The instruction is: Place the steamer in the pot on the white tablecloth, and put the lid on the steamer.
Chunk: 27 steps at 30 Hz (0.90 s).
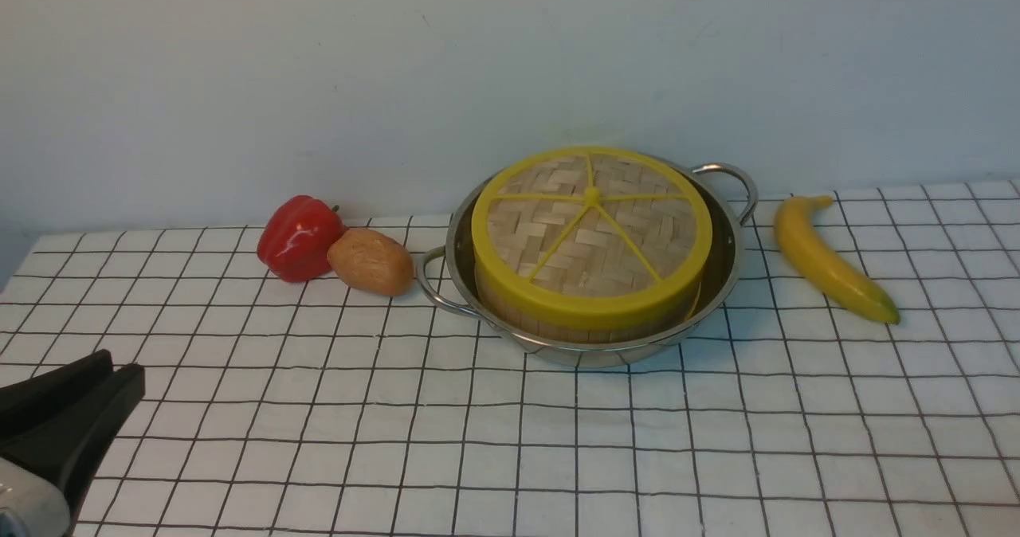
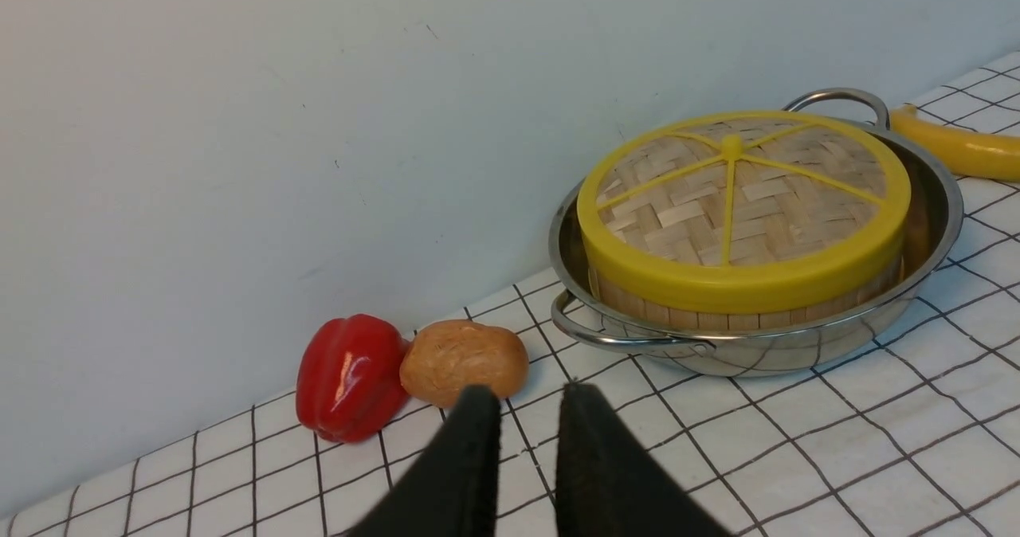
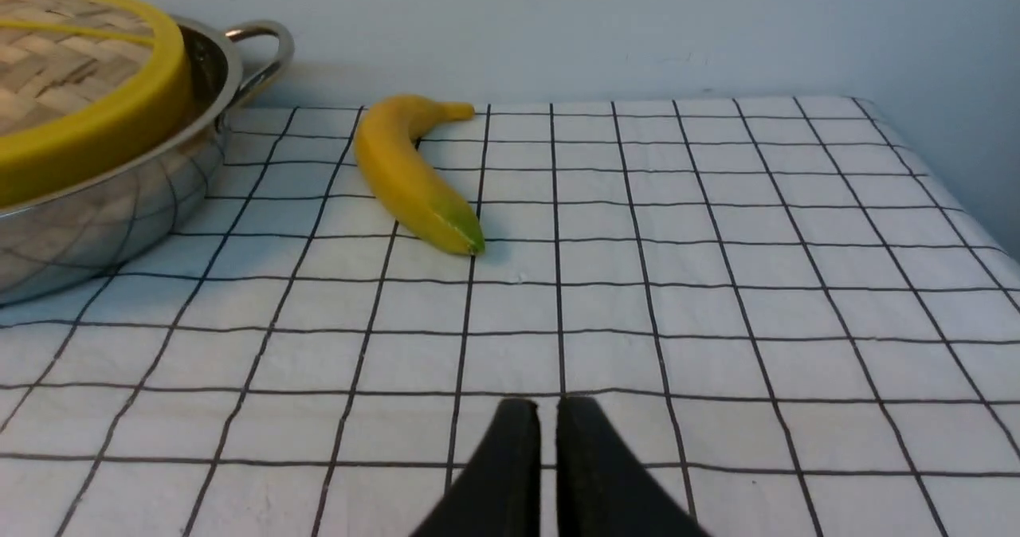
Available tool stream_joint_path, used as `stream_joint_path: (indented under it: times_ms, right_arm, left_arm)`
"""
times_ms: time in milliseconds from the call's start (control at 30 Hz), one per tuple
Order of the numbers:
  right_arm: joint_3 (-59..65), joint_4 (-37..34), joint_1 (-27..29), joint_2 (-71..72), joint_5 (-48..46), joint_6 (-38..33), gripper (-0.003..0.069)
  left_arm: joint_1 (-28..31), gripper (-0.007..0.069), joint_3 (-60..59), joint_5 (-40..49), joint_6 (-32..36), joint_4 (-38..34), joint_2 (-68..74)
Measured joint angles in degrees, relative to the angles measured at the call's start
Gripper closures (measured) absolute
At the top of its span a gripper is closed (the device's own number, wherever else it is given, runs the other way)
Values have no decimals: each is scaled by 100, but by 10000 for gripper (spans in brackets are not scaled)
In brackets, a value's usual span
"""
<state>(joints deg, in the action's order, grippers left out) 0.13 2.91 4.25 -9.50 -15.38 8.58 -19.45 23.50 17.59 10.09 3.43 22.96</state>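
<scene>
The lid [image 1: 590, 230] is sitting on the steamer [image 1: 558, 323] inside the pot [image 1: 721, 278] on the white tablecloth [image 1: 558, 457], suggesting the task is finishing, as the left gripper [image 2: 526, 409] and right gripper [image 3: 547, 414] are hanging empty, jaws nearly closed, needing only to retreat.

Pepper [image 1: 299, 237] and potato [image 1: 370, 261] left of pot [image 1: 729, 260], banana [image 1: 829, 260] right.
</scene>
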Motion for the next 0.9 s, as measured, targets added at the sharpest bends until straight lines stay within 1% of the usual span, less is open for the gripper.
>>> stream_joint_path:
  times_ms: [167,267,800,867,900]
  right_arm:
    - [35,-65,0,555,4,11,590]
    - [35,-291,0,911,30,11,582]
    - [37,-389,0,922,54,17,544]
    - [37,-389,0,922,54,17,540]
    - [37,-389,0,922,55,17,538]
  left_arm:
    - [0,508,0,16,0,0,0]
    - [0,505,0,16,0,0,2]
    - [0,475,0,36,0,0,9]
    - [33,475,0,56,0,0,-31]
    - [137,475,-2,81,25,0,-148]
